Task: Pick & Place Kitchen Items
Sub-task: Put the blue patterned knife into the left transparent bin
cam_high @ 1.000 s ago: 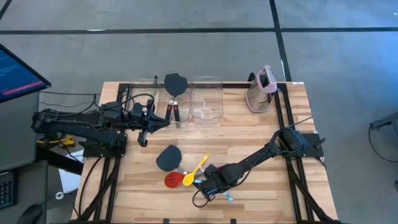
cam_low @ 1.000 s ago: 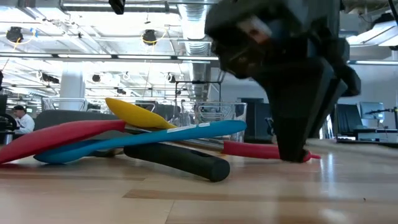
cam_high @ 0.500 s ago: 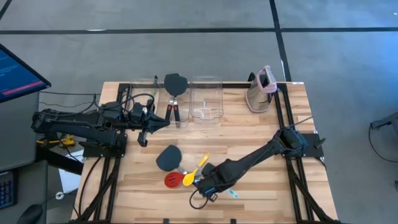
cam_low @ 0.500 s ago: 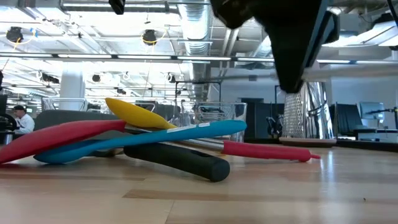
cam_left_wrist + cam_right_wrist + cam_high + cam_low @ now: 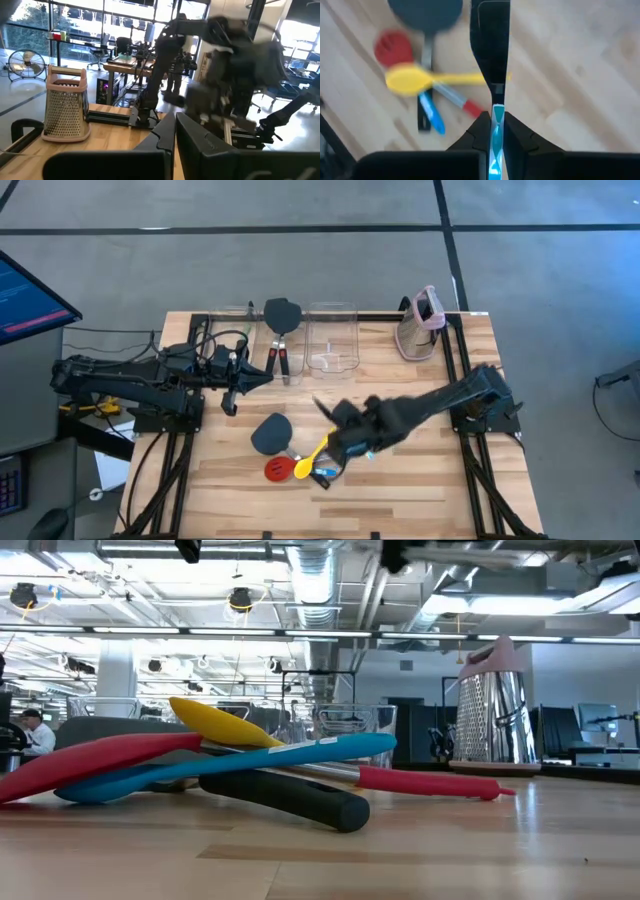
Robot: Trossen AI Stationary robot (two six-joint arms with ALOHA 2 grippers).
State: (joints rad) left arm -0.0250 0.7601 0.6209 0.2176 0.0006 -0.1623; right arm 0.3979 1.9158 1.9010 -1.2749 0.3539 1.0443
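3 bins (image 5: 331, 340), 3 spatulas (image 5: 270, 433), 1 grater (image 5: 419, 325)

Yellow spoon (image 5: 322, 448), blue spoon (image 5: 230, 766), red slotted spoon (image 5: 277, 469) and dark grey spatula (image 5: 269, 433) on the pale striped wooden desk (image 5: 420, 470); black right claw (image 5: 496, 117) pinches a turquoise handle

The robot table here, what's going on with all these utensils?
The right claw is shut on a black tool with a turquoise handle and hangs above the utensil pile at the front of the table. The yellow spoon, blue spoon, red slotted spoon and a dark spatula lie on the wood there. The left claw waits, shut, near the clear bins.
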